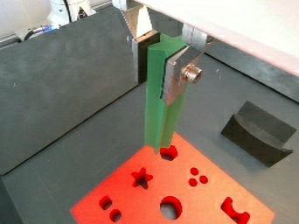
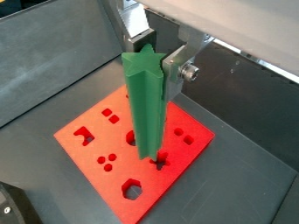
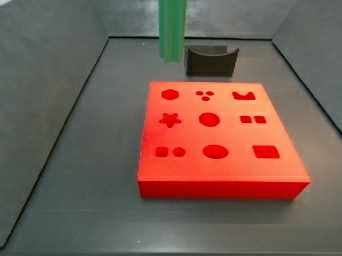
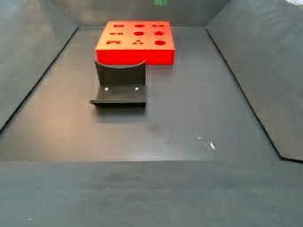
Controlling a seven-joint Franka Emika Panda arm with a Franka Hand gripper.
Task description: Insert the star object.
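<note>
Wrist views: looked steeply down along gripper (image 1: 163, 66) and star object (image 2: 146, 105), well above red block (image 1: 176, 188).
Side views: faced red block (image 3: 221, 140) from opposite ends; holder (image 4: 120, 84) shared.

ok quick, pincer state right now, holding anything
Pincer: closed on the star object, held upright above the red block, its lower end well above the block's holes, not yet inserted.

green star object (image 2: 147, 103), red block (image 3: 214, 140), silver gripper (image 1: 166, 72)
</note>
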